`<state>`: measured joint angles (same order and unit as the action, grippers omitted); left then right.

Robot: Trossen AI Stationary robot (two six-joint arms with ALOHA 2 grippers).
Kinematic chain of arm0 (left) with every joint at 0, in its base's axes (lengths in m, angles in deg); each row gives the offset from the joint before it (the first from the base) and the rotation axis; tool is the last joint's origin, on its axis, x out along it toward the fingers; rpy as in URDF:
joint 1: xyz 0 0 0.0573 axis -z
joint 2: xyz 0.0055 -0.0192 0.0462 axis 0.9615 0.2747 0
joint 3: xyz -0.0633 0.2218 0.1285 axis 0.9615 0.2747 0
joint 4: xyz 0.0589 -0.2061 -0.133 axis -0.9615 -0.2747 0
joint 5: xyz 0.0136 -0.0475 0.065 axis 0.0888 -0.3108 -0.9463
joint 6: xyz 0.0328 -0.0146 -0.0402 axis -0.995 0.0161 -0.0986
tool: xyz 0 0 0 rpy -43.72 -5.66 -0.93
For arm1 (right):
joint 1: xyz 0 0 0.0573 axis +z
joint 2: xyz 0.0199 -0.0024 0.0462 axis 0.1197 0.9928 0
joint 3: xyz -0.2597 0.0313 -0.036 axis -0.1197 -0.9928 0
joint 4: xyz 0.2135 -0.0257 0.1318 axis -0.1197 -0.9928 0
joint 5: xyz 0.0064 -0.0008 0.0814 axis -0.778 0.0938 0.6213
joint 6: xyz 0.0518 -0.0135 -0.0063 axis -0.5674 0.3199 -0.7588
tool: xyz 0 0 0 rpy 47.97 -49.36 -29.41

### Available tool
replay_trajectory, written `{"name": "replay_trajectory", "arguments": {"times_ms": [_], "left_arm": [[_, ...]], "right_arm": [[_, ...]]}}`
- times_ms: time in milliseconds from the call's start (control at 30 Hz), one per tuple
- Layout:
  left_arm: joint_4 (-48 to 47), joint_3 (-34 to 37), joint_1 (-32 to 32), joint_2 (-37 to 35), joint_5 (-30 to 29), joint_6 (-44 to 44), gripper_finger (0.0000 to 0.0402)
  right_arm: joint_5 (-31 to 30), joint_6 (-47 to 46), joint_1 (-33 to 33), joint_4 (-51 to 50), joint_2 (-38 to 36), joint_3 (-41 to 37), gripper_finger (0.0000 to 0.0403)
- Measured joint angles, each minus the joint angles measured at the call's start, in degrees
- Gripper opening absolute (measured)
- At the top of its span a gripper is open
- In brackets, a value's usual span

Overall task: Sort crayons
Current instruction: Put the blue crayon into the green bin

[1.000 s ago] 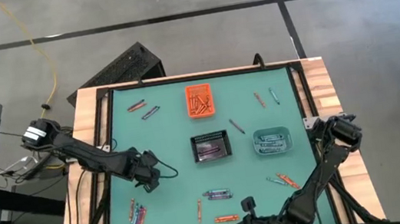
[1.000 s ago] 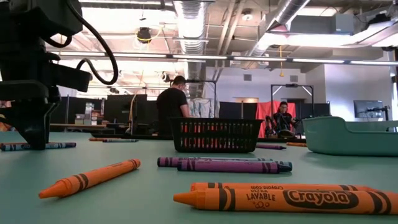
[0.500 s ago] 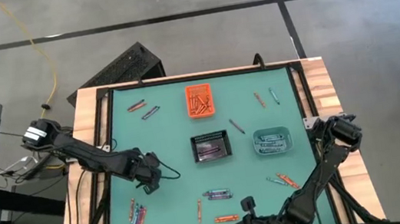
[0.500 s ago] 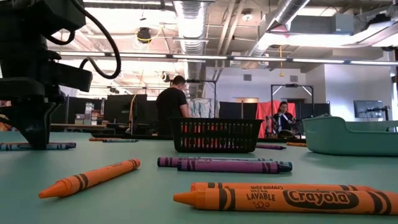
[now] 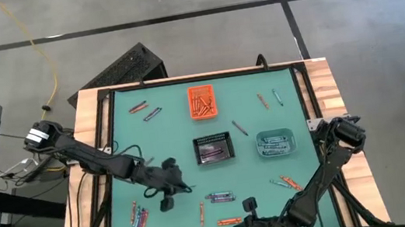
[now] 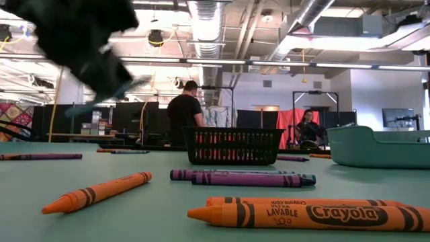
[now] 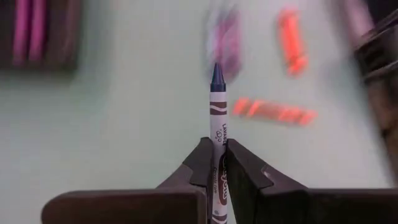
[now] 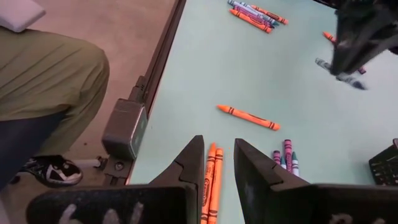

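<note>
Left tool (image 7: 217, 163) pinches a blue crayon (image 7: 216, 134) above the worktop (image 5: 166, 138); right tool (image 8: 219, 163) is spread.

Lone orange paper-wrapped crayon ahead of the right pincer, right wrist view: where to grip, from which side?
Probably best to grip the lone orange paper-wrapped crayon at its middle, from straight above, closing across its width. It lies flat on the green mat, with bare mat along both long sides. The open right pincer is nearest; the left pincer is shut on a blue-tipped crayon.
</note>
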<state>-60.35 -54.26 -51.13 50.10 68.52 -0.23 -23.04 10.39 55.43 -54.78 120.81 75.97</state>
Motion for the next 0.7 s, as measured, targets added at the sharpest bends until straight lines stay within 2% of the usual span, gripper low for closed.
{"name": "replay_trajectory", "arguments": {"times_ms": [133, 300, 467, 700], "left_arm": [[12.28, -0.08, -1.12, 0.3, 0.72, -2.99, 0.0016], [14.07, -4.61, -4.7, 6.17, 1.01, -5.59, 0.0016], [13.07, -16.51, -9.67, 17.89, 4.81, -12.76, 0.0016], [8.11, -37.21, -16.94, 31.16, 14.24, -21.32, 0.0016]], "right_arm": [[0.0, 0.0, 0.0, -0.01, -0.02, 0.0, 0.0082], [-0.07, 0.46, -0.15, 0.02, -0.02, 0.0, 0.0082], [-0.15, 0.45, -0.37, 0.06, -0.07, 0.0, 0.0082], [-0.11, -3.14, 0.67, -1.92, -0.09, -0.02, 0.0082]]}}
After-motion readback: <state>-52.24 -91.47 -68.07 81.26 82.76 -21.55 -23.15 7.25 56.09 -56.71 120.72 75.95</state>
